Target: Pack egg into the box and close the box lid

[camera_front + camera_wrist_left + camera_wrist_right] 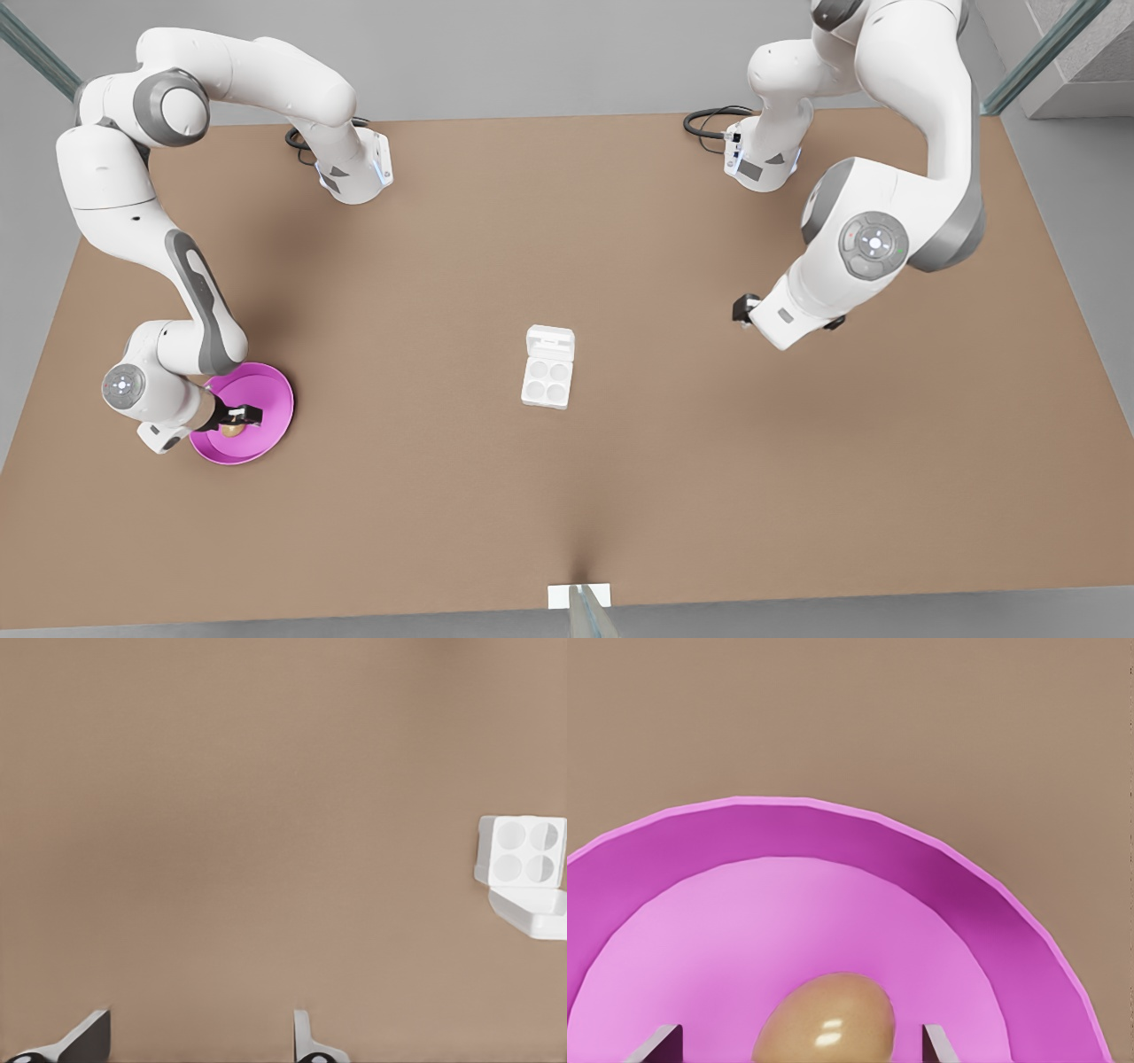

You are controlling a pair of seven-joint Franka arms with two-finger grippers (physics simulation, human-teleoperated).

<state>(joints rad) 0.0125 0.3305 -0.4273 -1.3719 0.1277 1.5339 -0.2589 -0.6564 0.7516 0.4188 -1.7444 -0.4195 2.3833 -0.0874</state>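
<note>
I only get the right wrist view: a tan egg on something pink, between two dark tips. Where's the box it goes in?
Observer: The small white four-cup egg carton sits centrally, well apart from the round pink plate under your right hand.
Operator: Is it open?
Observer: Yes, its flat white lid lies folded back; all four cups are empty.
Operator: And the other hand?
Observer: The left hand hangs open over the brown table, waiting, at the front view's right.

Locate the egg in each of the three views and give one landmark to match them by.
Front view: the egg lies on the pink plate at the front view's left, under the right gripper.
Left wrist view: not in it; only the box shows.
Right wrist view: the egg sits between the open fingers.
Shared landmark: the pink plate.
</note>
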